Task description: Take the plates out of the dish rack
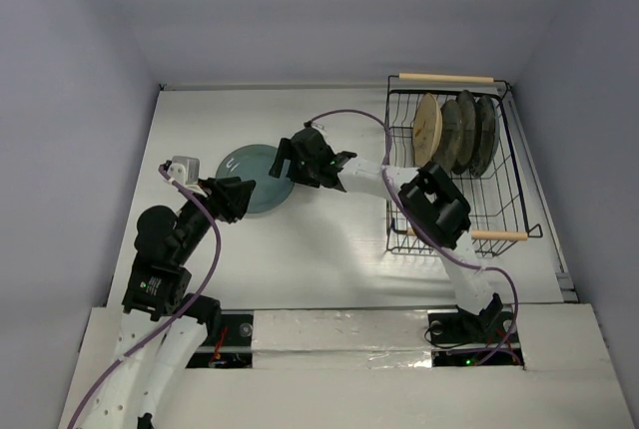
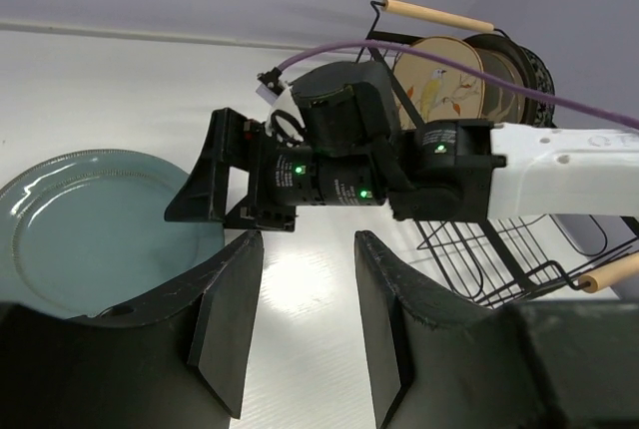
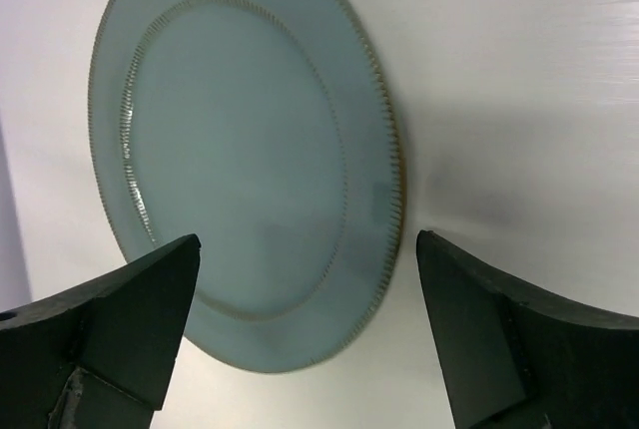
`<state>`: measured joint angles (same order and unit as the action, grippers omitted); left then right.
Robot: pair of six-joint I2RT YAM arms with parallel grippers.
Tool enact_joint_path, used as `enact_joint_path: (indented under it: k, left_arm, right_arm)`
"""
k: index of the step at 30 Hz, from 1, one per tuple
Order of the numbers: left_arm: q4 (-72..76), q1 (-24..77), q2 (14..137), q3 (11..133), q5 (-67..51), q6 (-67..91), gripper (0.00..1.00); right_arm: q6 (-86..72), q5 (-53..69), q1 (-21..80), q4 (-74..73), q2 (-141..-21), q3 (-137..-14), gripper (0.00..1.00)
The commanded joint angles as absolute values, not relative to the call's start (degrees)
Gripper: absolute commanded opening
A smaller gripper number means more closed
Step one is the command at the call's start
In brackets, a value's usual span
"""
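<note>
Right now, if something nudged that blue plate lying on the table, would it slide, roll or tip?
The blue plate lies flat on the table, so it would probably slide rather than roll or tip. Its shiny glaze suggests a slippery grip. It looks like stiff ceramic, likely heavy for its size and apt to chip if dropped.
</note>
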<state>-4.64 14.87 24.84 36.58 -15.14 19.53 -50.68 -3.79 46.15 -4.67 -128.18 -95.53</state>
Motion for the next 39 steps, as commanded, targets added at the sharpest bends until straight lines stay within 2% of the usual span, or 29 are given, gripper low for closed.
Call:
enact_joint_path:
  k: [1, 5, 7, 8, 9, 10, 14, 17, 18, 19, 20, 21, 22, 25, 27, 30, 33, 39]
  left_arm:
    - [-3.1, 14.5, 25.1, 38.5, -15.7, 19.1, 0.39]
    - [-2.8, 14.5, 25.4, 38.6, -15.7, 19.0, 0.39]
    - [-2.8, 14.5, 25.6, 38.6, -15.7, 19.0, 0.39]
    - [-2.8, 14.5, 25.8, 38.6, -15.8, 18.9, 0.39]
    - [-2.9, 14.5, 25.8, 38.6, -15.8, 19.0, 0.39]
    - [-2.9, 14.5, 25.8, 38.6, -15.9, 18.9, 0.39]
    - [-2.7, 14.5, 26.0, 38.6, -16.3, 19.2, 0.37]
    - [-2.7, 14.5, 26.3, 38.6, -16.4, 19.3, 0.23]
    - [-2.8, 14.5, 26.4, 38.8, -16.3, 19.3, 0.09]
    - [-2.8, 14.5, 26.4, 38.8, -16.0, 19.3, 0.01]
    - [-3.1, 14.5, 26.5, 38.8, -15.7, 19.2, 0.00]
    - [-3.1, 14.5, 26.5, 38.8, -15.6, 19.2, 0.00]
    - [-3.1, 14.5, 26.4, 38.8, -15.6, 19.2, 0.00]
    - [-3.2, 14.5, 26.3, 38.8, -16.1, 19.2, 0.01]
    - [-3.2, 14.5, 26.0, 38.8, -16.3, 19.2, 0.16]
    - [-3.2, 14.5, 25.8, 38.8, -16.5, 19.0, 0.27]
    - [-3.1, 14.5, 25.6, 38.6, -17.1, 19.0, 0.34]
    - [-3.0, 14.5, 25.2, 38.6, -17.6, 18.9, 0.37]
  right_arm:
    - [-44.9, -10.7, 46.6, -8.6, -120.6, -98.7, 0.95]
    - [-39.1, -14.5, 46.6, -12.8, -115.3, -98.8, 0.92]
    - [-36.1, -17.8, 46.6, -13.0, -108.7, -96.8, 0.66]
    - [-32.6, -19.5, 46.6, -12.7, -105.8, -95.1, 0.48]
    - [-30.9, -23.9, 46.6, -12.9, -102.8, -92.4, 0.12]
    - [-29.2, -26.1, 45.8, -14.7, -97.2, -91.4, 0.01]
    - [-20.8, -34.9, 40.5, -23.7, -87.5, -88.2, 0.00]
    - [-18.5, -41.6, 35.7, -29.5, -83.0, -85.7, 0.02]
    - [-17.8, -42.2, 34.3, -29.6, -81.9, -84.5, 0.05]
    - [-17.1, -41.0, 31.0, -29.8, -81.0, -83.5, 0.16]
    - [-16.3, -39.8, 29.4, -30.1, -80.4, -82.5, 0.25]
    - [-16.0, -39.2, 28.0, -30.7, -80.6, -82.5, 0.33]
    - [-15.7, -39.0, 26.9, -31.4, -81.1, -82.6, 0.49]
    - [-13.8, -39.5, 24.9, -32.6, -84.6, -83.9, 0.64]
    - [-12.8, -39.3, 23.6, -32.5, -87.6, -85.3, 0.64]
    - [-12.2, -40.3, 21.6, -32.5, -90.3, -86.7, 0.62]
    - [-12.2, -41.5, 20.0, -34.1, -94.3, -89.0, 0.60]
    - [-11.3, -44.7, 19.4, -35.0, -101.8, -93.3, 0.54]
